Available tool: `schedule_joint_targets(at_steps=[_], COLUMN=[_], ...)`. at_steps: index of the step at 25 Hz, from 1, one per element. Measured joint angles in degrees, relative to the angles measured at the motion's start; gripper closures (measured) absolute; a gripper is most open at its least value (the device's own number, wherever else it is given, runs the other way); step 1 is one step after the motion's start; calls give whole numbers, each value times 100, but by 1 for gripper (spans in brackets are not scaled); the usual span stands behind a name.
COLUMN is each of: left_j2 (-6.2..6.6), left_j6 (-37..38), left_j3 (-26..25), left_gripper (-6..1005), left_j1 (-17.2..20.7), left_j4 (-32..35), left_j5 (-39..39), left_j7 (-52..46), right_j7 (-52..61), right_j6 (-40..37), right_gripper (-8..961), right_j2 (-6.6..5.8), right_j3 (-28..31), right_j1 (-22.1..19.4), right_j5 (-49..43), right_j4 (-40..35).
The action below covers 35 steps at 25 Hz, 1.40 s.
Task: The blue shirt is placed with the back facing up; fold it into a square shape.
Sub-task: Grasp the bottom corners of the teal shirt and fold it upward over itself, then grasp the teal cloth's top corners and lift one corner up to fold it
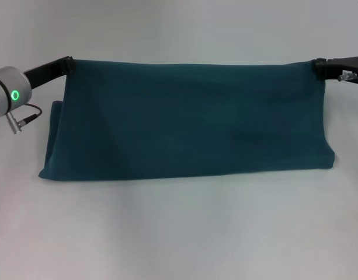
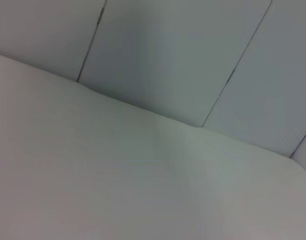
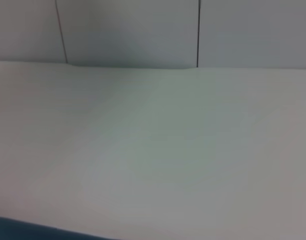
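Currently: blue shirt point(image 1: 184, 119), folded band across the white counter point(image 1: 179, 233), far edge lifted. My left gripper point(image 1: 68, 65) jaws clamp its far-left corner; my right gripper point(image 1: 320, 66) jaws clamp the far-right. Step, judged: mid-fold. Next: release that edge toward the far side. Nothing else obstructs.

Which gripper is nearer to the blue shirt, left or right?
Neither: the left gripper pinches the blue shirt at its far left corner, and the right gripper pinches its far right corner.

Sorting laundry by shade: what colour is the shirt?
Plain dark teal-blue shirt, clearest in the head view.
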Motion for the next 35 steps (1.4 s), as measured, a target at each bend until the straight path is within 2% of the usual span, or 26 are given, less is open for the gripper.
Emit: schedule_joint_targets(at_steps=[6,8,12,13,16,22,25,28,32,35], left_j2=[-116,-134,-163,-172,-179,-106,-44,-47,-71,-86], left_j6=[-312,-429,-567,-606,-645,-135,364,840,1347,1437], left_j3=[9,9,9,10,9,224,407,437,525,651], left_gripper=[971,957,811,774,511,396,338,283,213,213], left_j1=[15,32,65,79,130,373,624,875,1188,1397], left_j4=[23,6,2,2,3,51,122,348,600,698], left_j5=[-269,-393,-485,-500,-545,-550,-551,-550,-518,-510], left_j7=[124,143,167,182,199,207,206,209,211,216], right_j7=[-4,-5,17,39,89,432,874,1297,1795,2144], right_j6=[80,164,257,242,70,-1098,-1639,-2205,-2886,-3326], right_gripper=[916,868,771,721,571,275,212,149,156,156], right_j2=[39,54,54,43,-20,-249,-280,-279,-374,-472], right_j3=[-172,-163,-136,-130,-115,-125,-157,-175,-208,-274], right_j1=[-32,-44,-77,-93,-183,-522,-743,-979,-1215,-1351], right_j5=[5,11,13,22,173,590,587,563,538,515], right_j4=[-50,-88,-140,-149,-159,-224,-393,-617,-695,-749])
